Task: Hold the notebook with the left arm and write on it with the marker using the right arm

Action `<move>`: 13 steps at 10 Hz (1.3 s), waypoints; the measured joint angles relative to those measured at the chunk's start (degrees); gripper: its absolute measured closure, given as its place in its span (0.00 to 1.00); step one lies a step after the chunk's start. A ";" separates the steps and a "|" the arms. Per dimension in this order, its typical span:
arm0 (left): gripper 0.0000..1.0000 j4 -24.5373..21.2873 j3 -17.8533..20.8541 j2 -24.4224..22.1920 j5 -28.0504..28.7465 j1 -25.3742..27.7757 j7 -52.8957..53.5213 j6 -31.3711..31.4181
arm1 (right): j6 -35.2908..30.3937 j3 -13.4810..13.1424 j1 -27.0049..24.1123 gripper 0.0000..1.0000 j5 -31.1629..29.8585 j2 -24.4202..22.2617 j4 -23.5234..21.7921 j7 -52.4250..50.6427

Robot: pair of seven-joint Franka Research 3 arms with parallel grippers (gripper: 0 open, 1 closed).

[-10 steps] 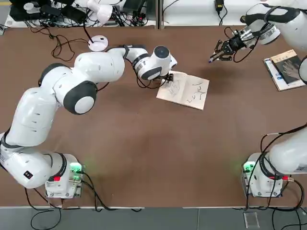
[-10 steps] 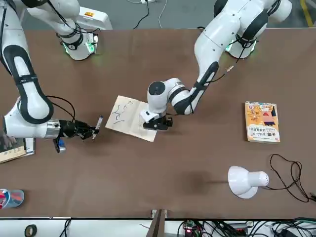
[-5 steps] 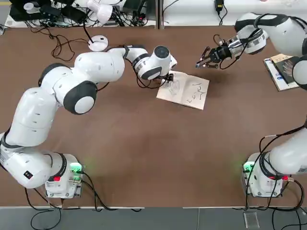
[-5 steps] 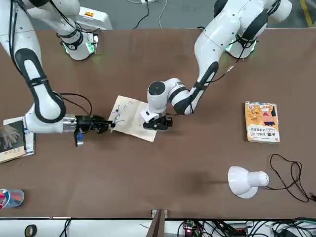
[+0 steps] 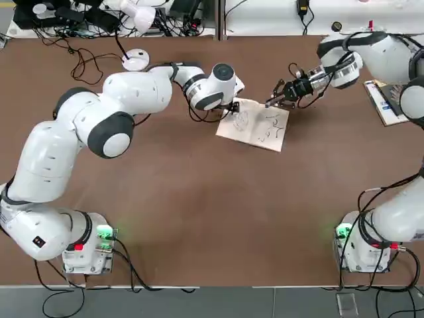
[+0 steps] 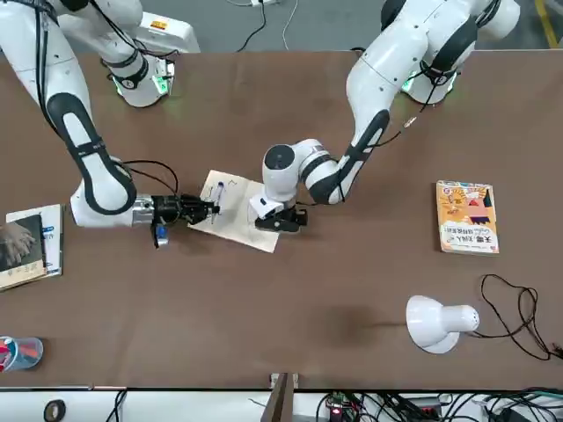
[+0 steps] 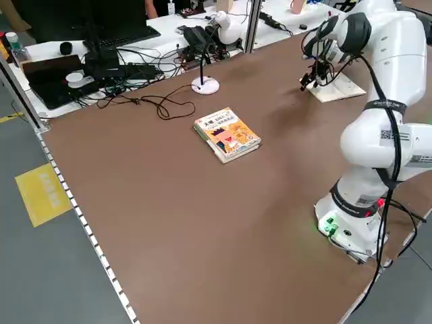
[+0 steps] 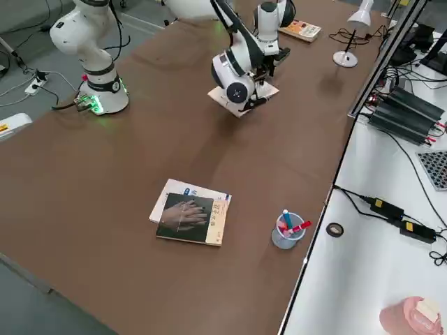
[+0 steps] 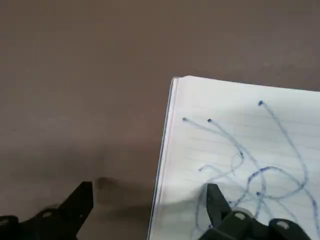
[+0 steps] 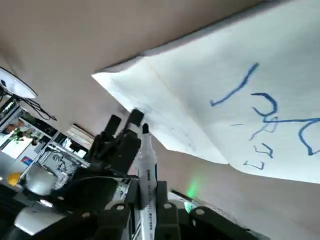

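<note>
A right gripper pinches the marker at the notebook's edge as the writing step nears, the next move apparently to bring the tip down on the page. The left gripper, spread wide, straddles the notebook's opposite side. Well apart, 1 clear cup holds coloured pens.
</note>
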 joint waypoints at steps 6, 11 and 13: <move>0.00 0.01 0.02 0.00 0.00 0.00 0.00 0.00 | -0.71 -2.19 -0.52 0.83 2.46 -0.06 -6.30 -1.30; 0.00 0.01 0.02 0.00 0.00 0.00 0.00 0.00 | -1.44 -5.41 -1.09 0.83 5.30 -1.72 -6.91 1.41; 0.00 0.01 0.02 0.00 0.00 0.00 0.00 0.00 | -1.70 -5.24 -0.80 0.83 6.94 -2.36 -7.70 2.12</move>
